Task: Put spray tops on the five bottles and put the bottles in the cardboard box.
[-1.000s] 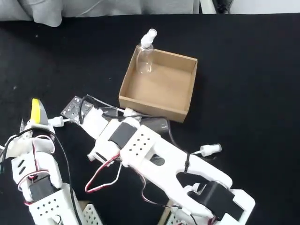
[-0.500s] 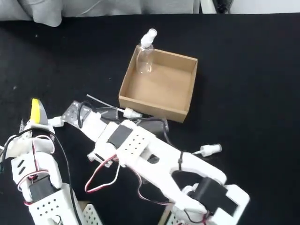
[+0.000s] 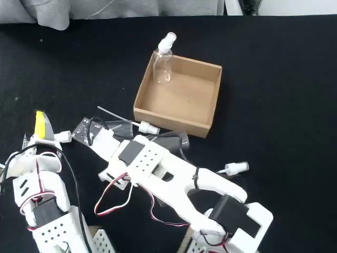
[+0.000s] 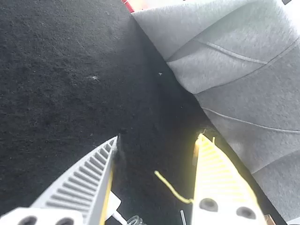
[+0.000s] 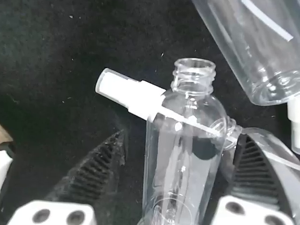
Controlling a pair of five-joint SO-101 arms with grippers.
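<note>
Here, a loose spray top lies beside the open bottle between the right arm's fingers.
In the right wrist view the right gripper (image 5: 180,139) is spread wide, one finger on each side of an uncapped bottle (image 5: 180,164) that lies on the black cloth (image 3: 274,79); the bottle's long axis runs between the fingers, its open neck pointing away from the wrist. A spray top (image 5: 127,93) lies beside the bottle, its thin tube crossing the bottle's shoulder, and a second bottle (image 5: 248,42) lies just beside. From above, the cardboard box (image 3: 174,120) sits mid-table with a capped bottle (image 3: 162,63) upright in its 11 o'clock corner. Another spray top (image 3: 236,168) lies at the box's 5 o'clock. The left gripper (image 4: 157,180) is also spread, holding nothing, near grey fabric (image 4: 234,70).
</note>
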